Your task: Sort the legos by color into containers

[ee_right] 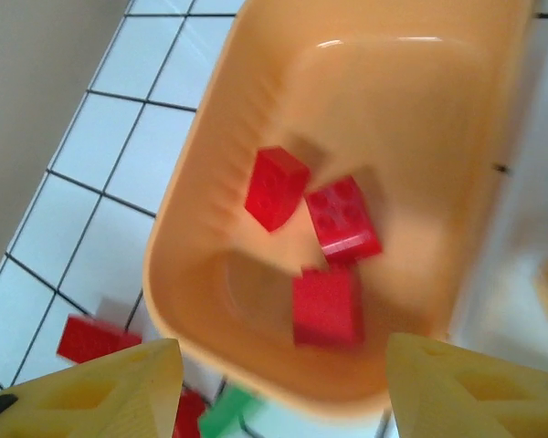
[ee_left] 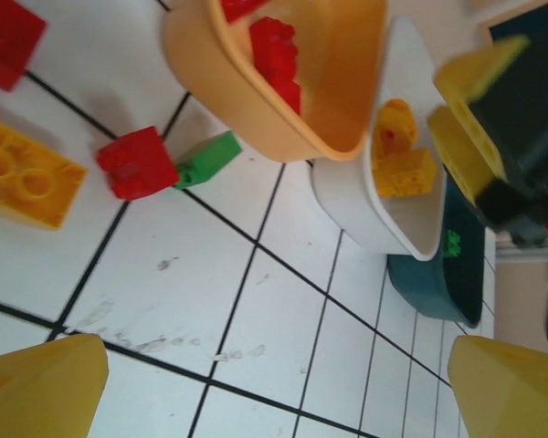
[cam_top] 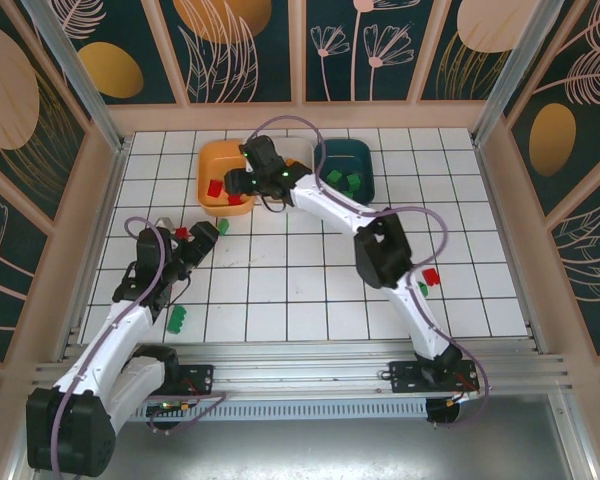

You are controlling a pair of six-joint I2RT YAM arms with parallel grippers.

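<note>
Hovering over the orange tray (ee_right: 192, 228), the right gripper (ee_right: 279, 365) spreads empty fingers (ee_right: 100, 388); the left gripper (ee_left: 274, 374) gapes too. Red bricks (ee_right: 342, 219) sit there, yellow bricks (ee_left: 402, 169) in the white tray (ee_left: 365, 219), green bricks (cam_top: 342, 181) in the teal tray (ee_left: 438, 283); several loose bricks (ee_left: 137, 162) lie unsorted on the worktop (ee_left: 283, 301).

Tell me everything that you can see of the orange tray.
The orange tray is a shallow dish, a rounded rectangle of smooth, slightly glossy plastic, with a flat floor and sloping walls. It stands upright on the white tiled table, at the left end of the row of trays in the top view, with the white tray close beside it. Three red bricks lie loose on its floor. The right claw hovers open above it, seemingly without touching it.
</note>
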